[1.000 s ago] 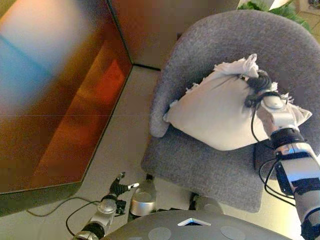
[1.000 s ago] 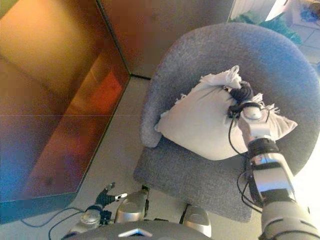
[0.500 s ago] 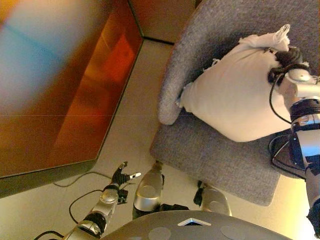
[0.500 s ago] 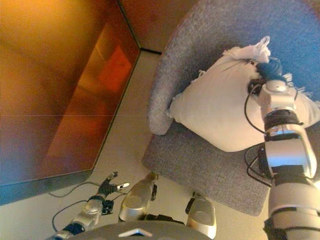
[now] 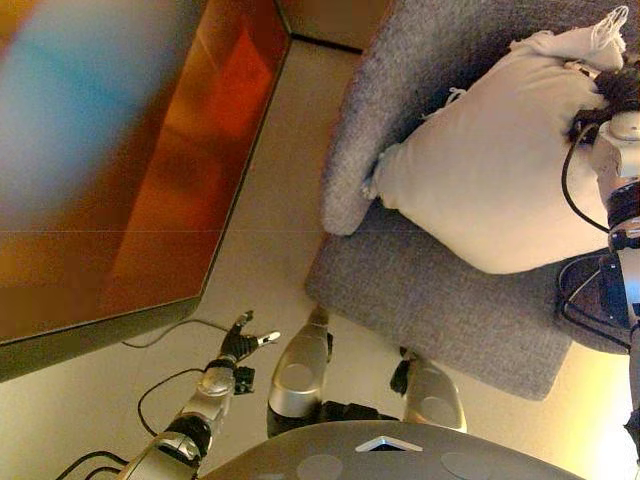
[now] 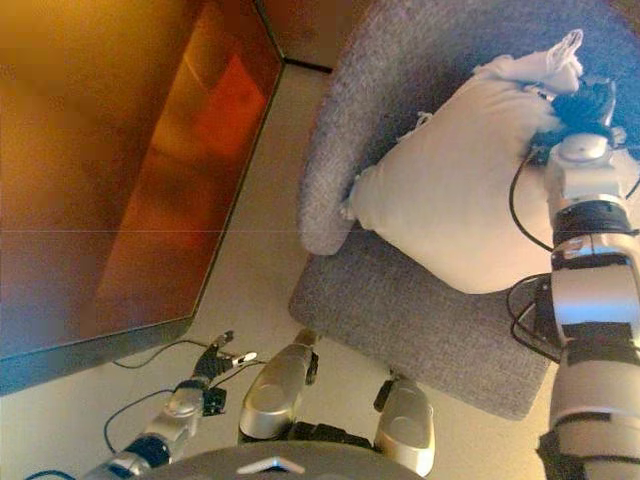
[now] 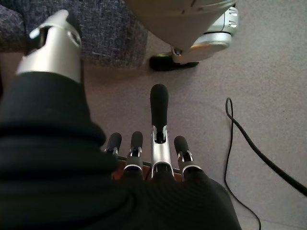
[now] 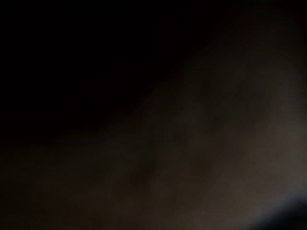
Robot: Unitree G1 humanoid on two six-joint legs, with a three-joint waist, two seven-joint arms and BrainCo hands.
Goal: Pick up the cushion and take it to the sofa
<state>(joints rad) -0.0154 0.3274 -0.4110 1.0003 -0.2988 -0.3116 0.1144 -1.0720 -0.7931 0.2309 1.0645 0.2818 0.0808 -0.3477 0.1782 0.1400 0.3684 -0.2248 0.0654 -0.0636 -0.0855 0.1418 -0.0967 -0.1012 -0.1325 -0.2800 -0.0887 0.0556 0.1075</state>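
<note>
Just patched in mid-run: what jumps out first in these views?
A big cream cushion propped on the grey armchair, with the right hand at its bunched upper corner; its fingers are spread open, not gripping the cloth. The left hand hangs low over the floor, holding nothing. A glossy orange-brown cabinet fills the robot's left side.

Cream cushion [image 5: 490,180] on grey armchair [image 5: 450,300]

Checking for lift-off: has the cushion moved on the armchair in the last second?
Cannot tell. The whole view shifted, so the camera moved; against the armchair the cushion still has its corner by the same armrest, with the right hand at its top.
</note>
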